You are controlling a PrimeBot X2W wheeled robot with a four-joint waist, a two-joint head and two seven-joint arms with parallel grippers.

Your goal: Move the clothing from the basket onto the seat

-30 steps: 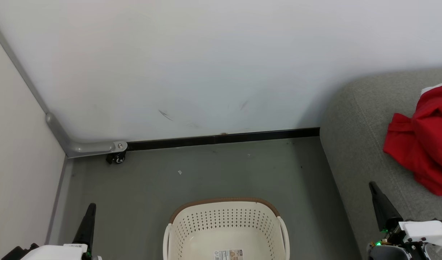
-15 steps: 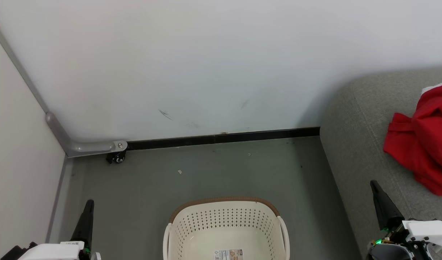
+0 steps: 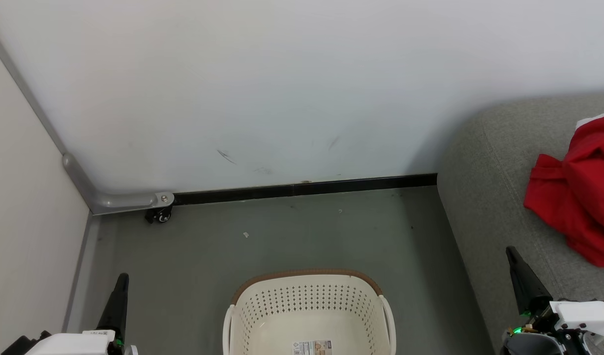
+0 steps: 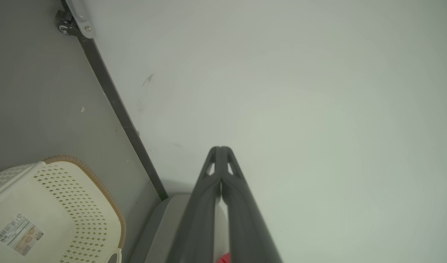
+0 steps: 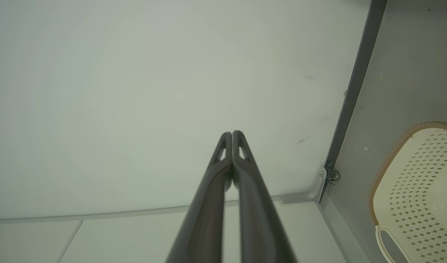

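The cream basket [image 3: 243,301] with a brown rim stands on the grey floor at the bottom centre, with nothing in it but a barcode sticker [image 3: 312,347] on its bottom. The same basket [image 4: 99,204] lies at the lower left of the left wrist view, and the basket [image 5: 391,171] also sits at the right edge of the right wrist view. Red clothing [image 3: 578,192] lies crumpled on the grey seat [image 3: 484,187] at the right. My left gripper [image 3: 121,279] is shut and holds nothing, low at the left of the basket. My right gripper [image 3: 510,251] is shut too, over the seat's front edge.
A white wall [image 3: 282,88] with a black baseboard [image 3: 302,189] closes the far side. A pale panel [image 3: 20,222] on a grey frame with a small caster [image 3: 159,216] bounds the left. Grey floor [image 3: 307,231] lies between the basket and the wall.
My left gripper has barely moved in the head view; the right one has barely shifted. Basket, clothing and seat have stayed put.
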